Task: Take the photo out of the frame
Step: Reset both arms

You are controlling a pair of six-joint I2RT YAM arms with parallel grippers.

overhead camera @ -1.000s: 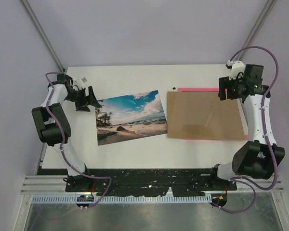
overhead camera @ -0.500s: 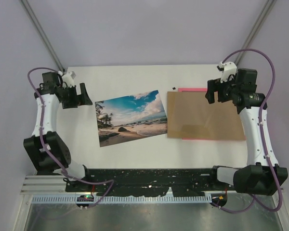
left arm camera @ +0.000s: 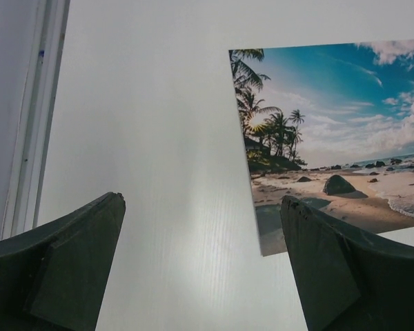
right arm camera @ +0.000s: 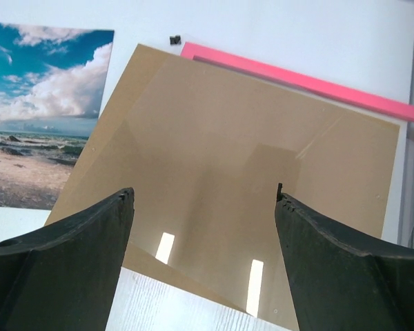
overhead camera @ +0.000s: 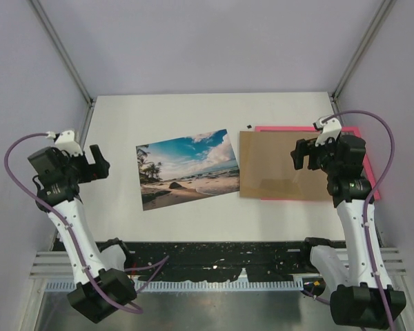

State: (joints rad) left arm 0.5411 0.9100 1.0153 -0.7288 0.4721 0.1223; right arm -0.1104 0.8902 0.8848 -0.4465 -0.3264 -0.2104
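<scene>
1. Across the middle of the top view lies the white bench (overhead camera: 193, 110), carrying everything else.
2. At centre right, the pink frame (overhead camera: 283, 128) lies flat with its long axis left to right. Only its top strip, right side and a sliver of the lower edge show around what covers it.
3. On top of the frame, a plain brown board (overhead camera: 276, 165) lies flat, long axis also left to right, shifted toward the frame's left.
4. Left of the board, at picture centre, the photo (overhead camera: 188, 168) lies out of the frame, picture side up on the bench. Its long axis runs left to right with the right end tipped slightly upward, sky toward the top. Its right edge sits just beside the board's left edge.
5. At centre left, the left gripper (overhead camera: 100, 163) is spread wide, gripping nothing, over bare bench near the photo's left edge.
6. At centre right, the right gripper (overhead camera: 302, 154) is spread wide above the brown board, gripping nothing.
7. Just beside the frame's upper left corner lies a tiny black piece (overhead camera: 249, 127).
</scene>
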